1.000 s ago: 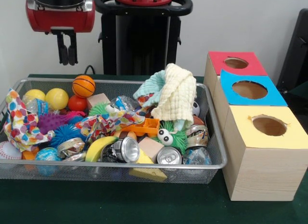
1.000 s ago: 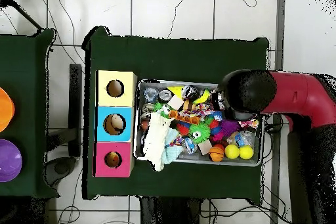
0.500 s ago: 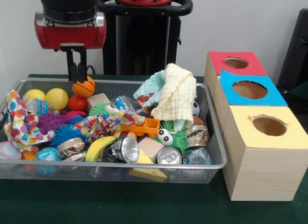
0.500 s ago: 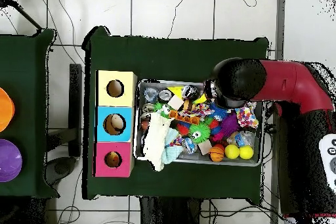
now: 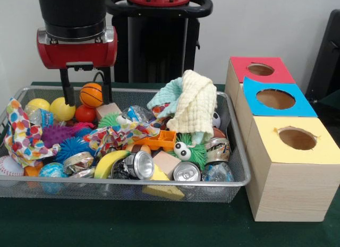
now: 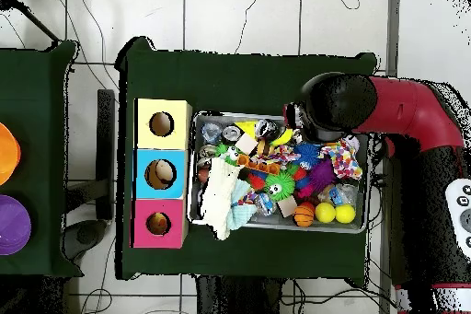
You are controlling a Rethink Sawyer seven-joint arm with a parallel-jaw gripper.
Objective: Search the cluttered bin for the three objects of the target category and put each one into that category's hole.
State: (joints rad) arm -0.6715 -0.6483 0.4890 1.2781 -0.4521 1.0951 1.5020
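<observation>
Sawyer gripper point(image 5: 86, 93) drops well in front of mini basketball point(image 5: 92, 94) at the far-left corner of the wire bin point(image 5: 241, 167).

Jaws spread wide, both fingers on the near side of the orange ball, not yet touching as far as front view shows; ball sits on top of the clutter, w/ a red ball point(image 5: 84, 113) just below it and two yellow balls point(image 5: 62, 109) beside. Judged light, firm rubber, pebbled skin so decent grip, but round: likely to squirt out if pinched off-centre. Best hold is across its widest line, jaws level w/ ball's middle. Beside the bin on the green worktop point(image 5: 159, 226) stand three boxes w/ holes: red point(image 5: 260, 69), blue point(image 5: 275, 99), yellow point(image 5: 296, 138). Which one takes balls: can't tell.
</observation>
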